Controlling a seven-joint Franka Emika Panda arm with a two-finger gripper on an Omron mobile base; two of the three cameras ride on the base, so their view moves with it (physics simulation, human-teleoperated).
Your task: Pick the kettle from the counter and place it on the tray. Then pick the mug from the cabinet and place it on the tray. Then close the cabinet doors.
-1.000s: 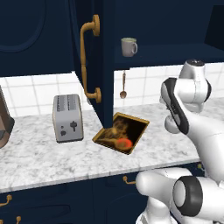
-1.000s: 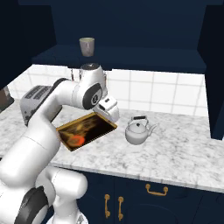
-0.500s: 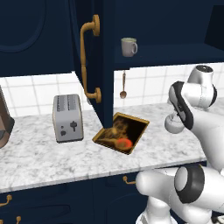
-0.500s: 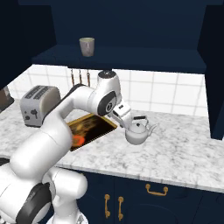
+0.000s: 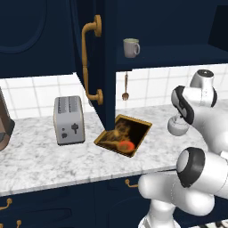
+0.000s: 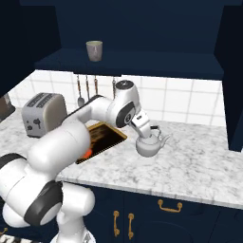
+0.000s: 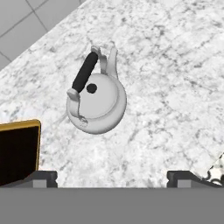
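Kettle point(image 7: 97, 105) first: one small silver kettle sits upright on the counter point(image 6: 199, 161), just beside the tray point(image 5: 124, 135), not touching it. It has one black handle on top. The gripper point(image 7: 111, 177) hangs above the kettle with its two fingers spread wide apart, and it holds nothing. One tray lies flat on the counter with one orange-red spot inside. One mug point(image 5: 131, 47) stands on the shelf in the cabinet point(image 6: 142, 64) above. Two cabinet doors hang open. One silver toaster point(image 5: 68, 119) stands farther along the counter.
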